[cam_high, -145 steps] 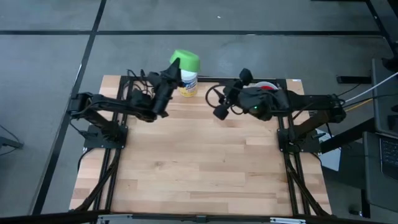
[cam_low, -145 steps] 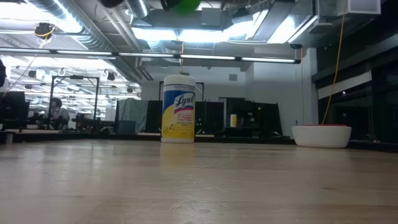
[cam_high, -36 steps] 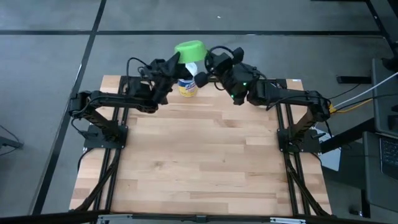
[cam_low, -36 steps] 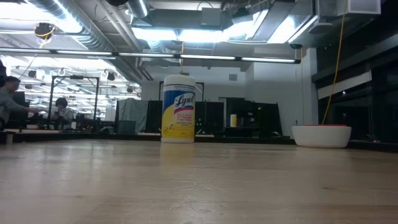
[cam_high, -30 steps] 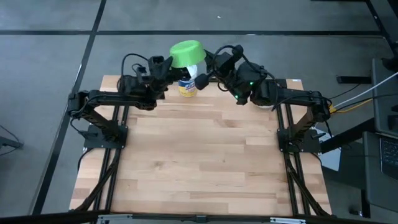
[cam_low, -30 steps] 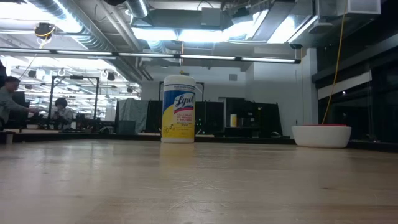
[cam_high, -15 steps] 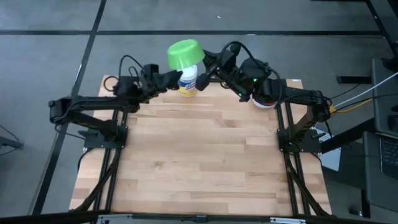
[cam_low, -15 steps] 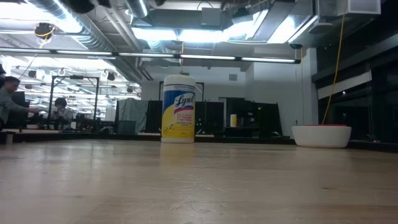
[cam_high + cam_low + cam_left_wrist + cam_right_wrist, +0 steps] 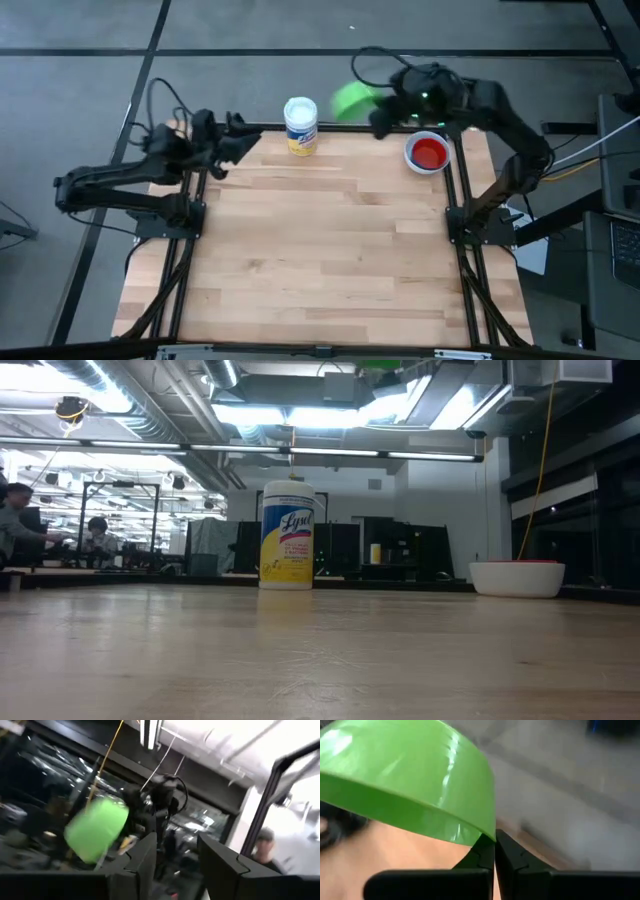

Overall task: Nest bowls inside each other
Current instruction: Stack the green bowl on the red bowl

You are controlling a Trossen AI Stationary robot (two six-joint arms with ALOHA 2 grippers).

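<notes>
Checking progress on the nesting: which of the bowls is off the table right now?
The green bowl: the right gripper holds it by its rim in the air, past the table's far edge. The red bowl sits nested in the white bowl on the table.

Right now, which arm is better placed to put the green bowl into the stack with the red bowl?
The right. Its pincer is shut on the green bowl, near the red bowl. The left pincer is open and empty, to the left of the canister.
</notes>
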